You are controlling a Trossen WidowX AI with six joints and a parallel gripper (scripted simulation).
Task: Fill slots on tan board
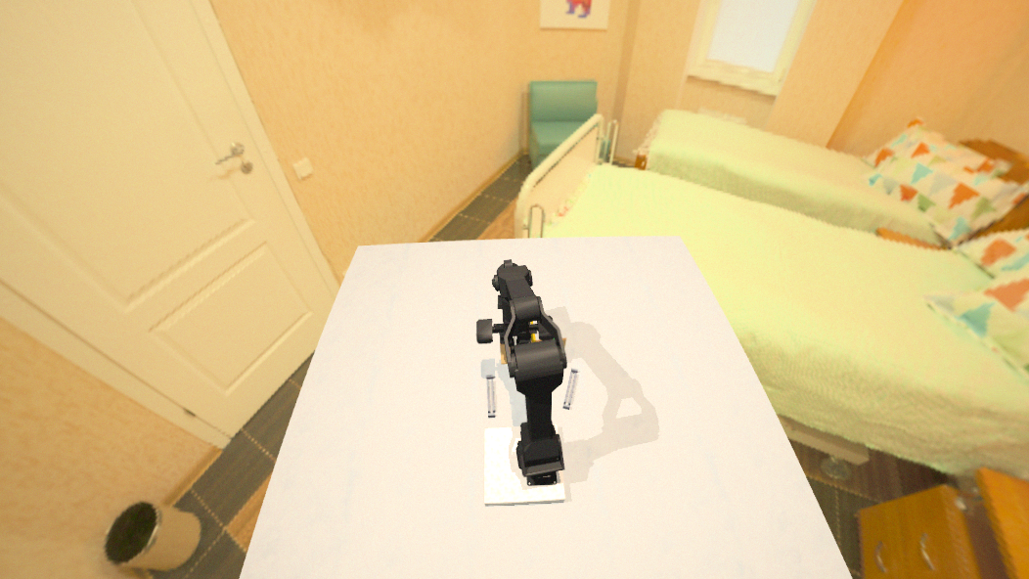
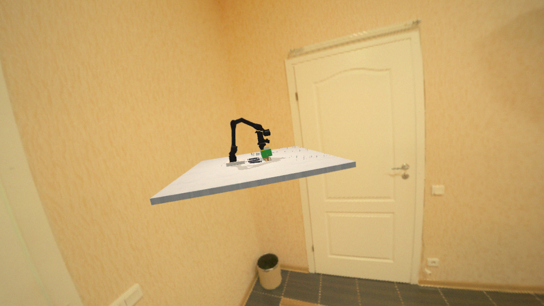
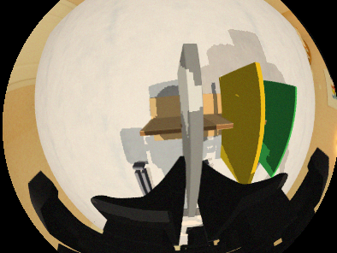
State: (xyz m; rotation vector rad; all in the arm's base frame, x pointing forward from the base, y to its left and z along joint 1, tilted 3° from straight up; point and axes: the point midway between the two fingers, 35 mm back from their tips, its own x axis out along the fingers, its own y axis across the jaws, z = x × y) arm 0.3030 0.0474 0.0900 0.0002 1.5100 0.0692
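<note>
Standing crosswise over the tan board [image 3: 164, 124], a gray board [image 3: 193, 128] is held by the gripper [image 3: 186, 160] — its fingers are closed on it. Beside it, the yellow board [image 3: 242, 121] and green board [image 3: 281, 124] [image 2: 266, 153] are seen upright — above the table [image 1: 402, 302] [image 2: 197, 179] [image 3: 94, 85].

Pale green beds [image 1: 727, 251] near a teal chair [image 1: 563, 114]; textured peach walls [image 1: 402, 108] [image 2: 152, 95], dark tiled floor [image 2: 334, 287]
</note>
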